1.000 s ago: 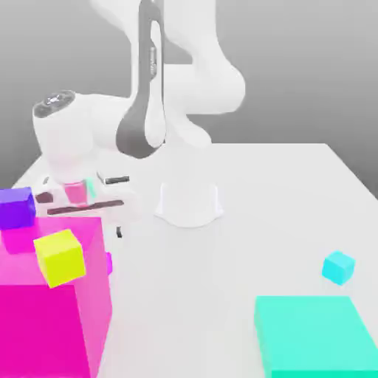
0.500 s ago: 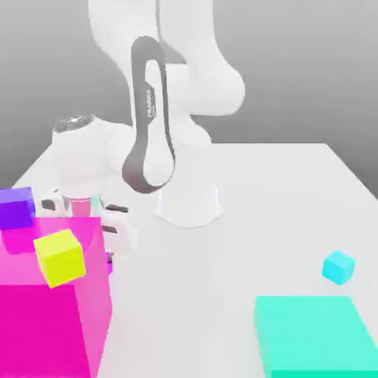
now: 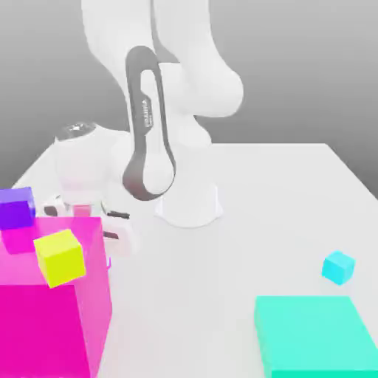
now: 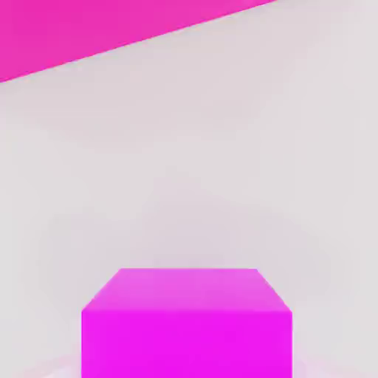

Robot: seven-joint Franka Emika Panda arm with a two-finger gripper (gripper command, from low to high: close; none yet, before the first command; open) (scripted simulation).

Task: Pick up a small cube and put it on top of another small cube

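White covers the table [image 3: 280, 199] and the robot arm [image 3: 151, 125] in the exterior view. The arm bends down toward the view's left, and its claw [image 3: 111, 251] sits low just behind the far right edge of the huge pink block [image 3: 52, 317], with its fingertips hidden there. A sliver of violet shows at that edge, the small cube [image 3: 108, 262], down by the table. On the pink block a yellow cube [image 3: 60, 257] rests tilted at the near top corner, and the plain purple cube [image 3: 16, 207] stands at the far left, behind it. On the view's right, a small cyan cube [image 3: 339, 266] lies on the table, and a big teal block [image 3: 317, 336] sits nearer.

In the hand view, the magenta-violet cube [image 4: 186, 321] fills the near middle, sitting on the white table [image 4: 221, 148], with the pink block [image 4: 88, 29] beyond it. The claw's fingers are pressed in, pinching this cube.
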